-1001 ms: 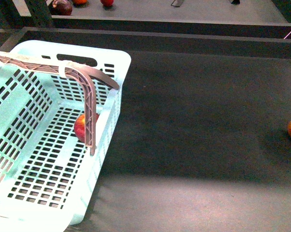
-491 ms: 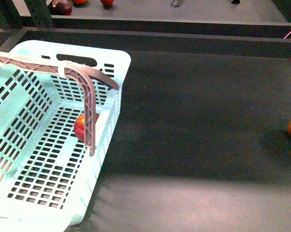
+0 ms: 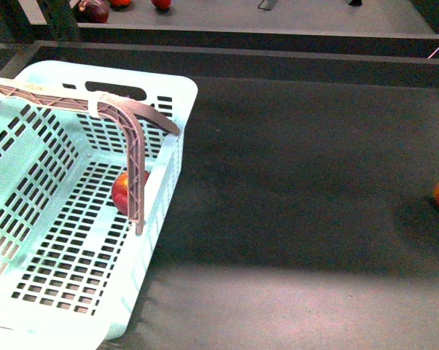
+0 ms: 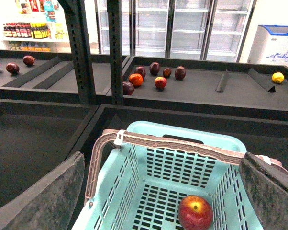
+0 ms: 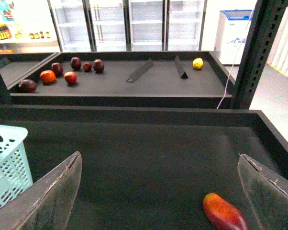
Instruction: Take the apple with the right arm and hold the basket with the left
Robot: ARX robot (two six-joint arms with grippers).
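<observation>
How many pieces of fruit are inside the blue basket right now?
1. A single red apple lies on the slotted floor of the basket; in the front view it is half hidden behind the handle. Nothing else shows inside.

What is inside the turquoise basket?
One red apple rests on the slotted floor of the basket. In the front view the handle covers part of the apple. Nothing else shows, though both views cut off the basket's near end.

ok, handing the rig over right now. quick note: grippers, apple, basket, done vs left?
Left gripper: open, empty, above the basket, not gripping it.
Right gripper: open, empty, over bare mat.
Apple: already on the basket floor, by the handle.
An orange-red fruit lies loose on the mat; ignore it.
Left: the left arm's hold on the basket.
</observation>
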